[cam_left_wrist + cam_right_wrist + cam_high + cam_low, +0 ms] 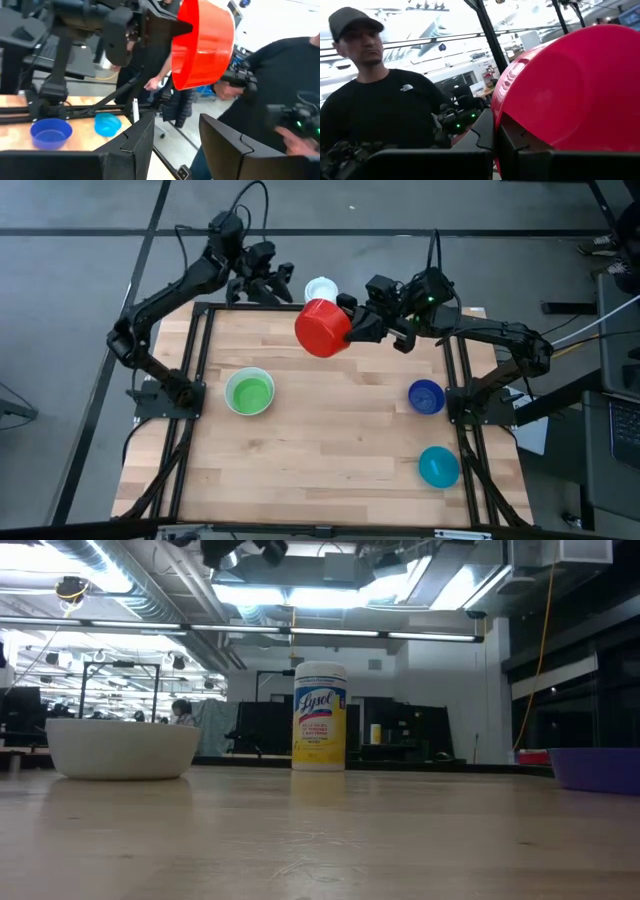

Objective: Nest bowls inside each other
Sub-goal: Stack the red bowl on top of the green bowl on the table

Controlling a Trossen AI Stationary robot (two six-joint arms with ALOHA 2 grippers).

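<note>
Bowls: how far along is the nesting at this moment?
Done: the green bowl sits inside the white bowl. In hand: the right gripper holds the red bowl aloft, tilted; the left gripper waits open at the far edge. Left: blue bowl and teal bowl still separate.

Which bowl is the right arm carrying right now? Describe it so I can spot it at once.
Look at the far edge of the wooden table, beside the white-lidded canister. The right gripper holds the red bowl there, tipped sideways in the air; it is the only bowl off the table.
</note>
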